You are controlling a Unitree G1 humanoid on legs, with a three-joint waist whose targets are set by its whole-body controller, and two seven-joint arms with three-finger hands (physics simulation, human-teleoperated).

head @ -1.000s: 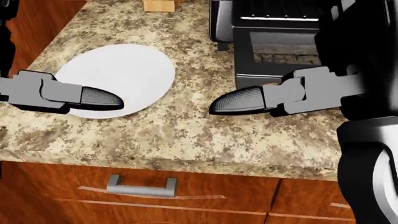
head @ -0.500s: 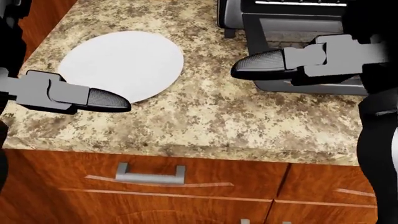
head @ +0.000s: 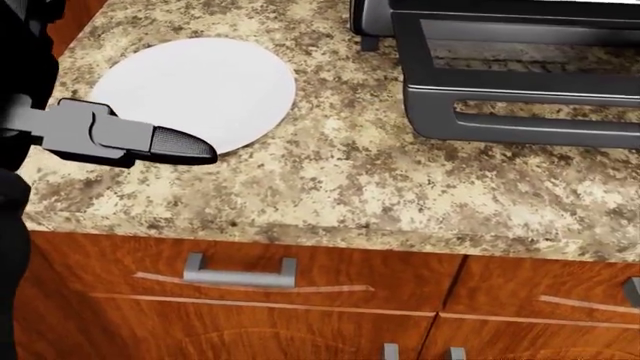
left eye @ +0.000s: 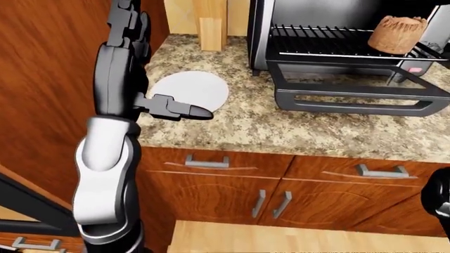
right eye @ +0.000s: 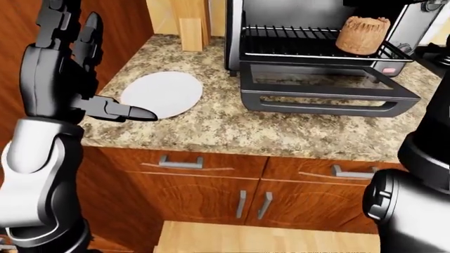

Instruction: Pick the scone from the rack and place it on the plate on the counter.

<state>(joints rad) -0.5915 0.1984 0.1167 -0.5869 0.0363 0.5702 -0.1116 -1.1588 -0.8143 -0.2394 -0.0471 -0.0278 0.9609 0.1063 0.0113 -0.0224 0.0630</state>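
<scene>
Right-eye view shows the scone point(right eye: 361, 34) on the oven rack point(right eye: 309, 48), far right. I keep my left robot hand point(right eye: 112, 109) open and empty beside the plate point(right eye: 160, 94) on the worktop point(right eye: 281, 132); right robot hand partly seen.

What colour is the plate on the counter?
White, plain: the plate shows best in the head view.

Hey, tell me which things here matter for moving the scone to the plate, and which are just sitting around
For the job:
scone, on the rack
rack, inside the open toaster oven
plate, empty, on the counter
left robot hand, fingers open, over the plate's edge

Just there:
toaster oven, door down
wooden block against the wall
cabinet drawers below the counter
</scene>
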